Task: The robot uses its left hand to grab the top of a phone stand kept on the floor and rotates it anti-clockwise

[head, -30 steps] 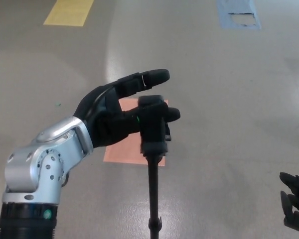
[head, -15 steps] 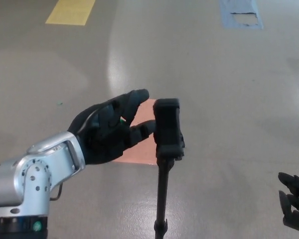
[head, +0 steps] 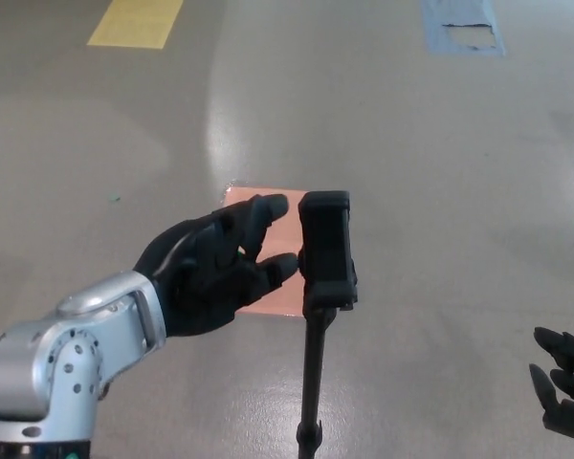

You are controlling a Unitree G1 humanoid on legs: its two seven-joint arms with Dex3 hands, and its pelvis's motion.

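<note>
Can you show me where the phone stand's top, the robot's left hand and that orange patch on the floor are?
phone stand point(head: 326, 251), head view, on its black clamp head.
left hand point(head: 213, 271), head view, on the palm.
orange patch point(head: 279, 296), head view, on its lower part.

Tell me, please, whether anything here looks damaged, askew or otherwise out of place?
Nothing stands out. The phone stand stands upright on the floor, intact, with the open left hand just beside its clamp.

one phone stand point(head: 325, 251), two hands, three floor patches
</note>
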